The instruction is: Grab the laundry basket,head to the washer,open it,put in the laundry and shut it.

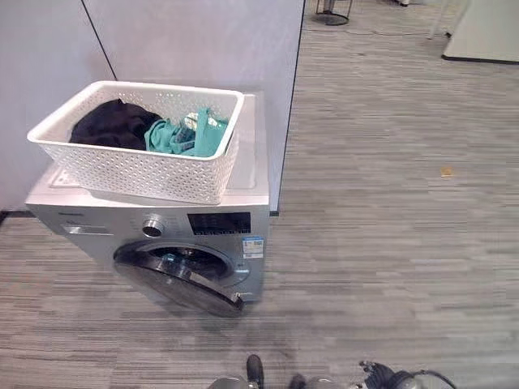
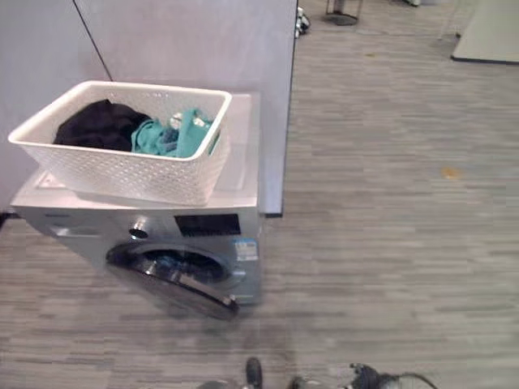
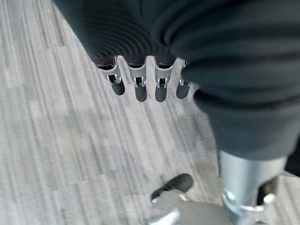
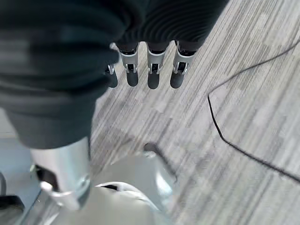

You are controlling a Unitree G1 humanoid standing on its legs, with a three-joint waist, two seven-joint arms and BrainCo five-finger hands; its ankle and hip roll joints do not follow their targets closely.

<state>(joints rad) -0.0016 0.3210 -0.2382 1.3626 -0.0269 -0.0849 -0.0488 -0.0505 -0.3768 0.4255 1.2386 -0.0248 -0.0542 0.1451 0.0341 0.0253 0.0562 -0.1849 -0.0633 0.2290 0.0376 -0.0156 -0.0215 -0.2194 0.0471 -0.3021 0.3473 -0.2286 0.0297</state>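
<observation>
So the laundry basket (image 1: 138,158) is parked on top of the washer (image 1: 235,223), up around 10 o'clock in the head views, with a dark garment (image 1: 113,123) and some teal laundry (image 1: 185,136) still inside it. The washer door (image 1: 180,284) hangs ajar, swung out and down toward the robot, so the opening step looks done and the loading isn't.

Both hands hang low over the striped floor (image 1: 389,227), holding nothing. The left hand (image 3: 140,82) has its fingers relaxed and pointing down, and the right hand (image 4: 150,70) is the same: loose, empty, well apart from the basket.

The key thing: the basket's long axis runs roughly 9 to 3 across the washer top, and the whole machine sits off to the robot's left, so the left hand is probably the nearer one.

Edge-wise, a grey panel wall (image 1: 203,49) sits right behind the washer at 12, so there's no room back there. Open floor stretches from 1 through 5 o'clock. The open door sticks out low at about 7 o'clock of the washer front, which is worth minding on approach.
</observation>
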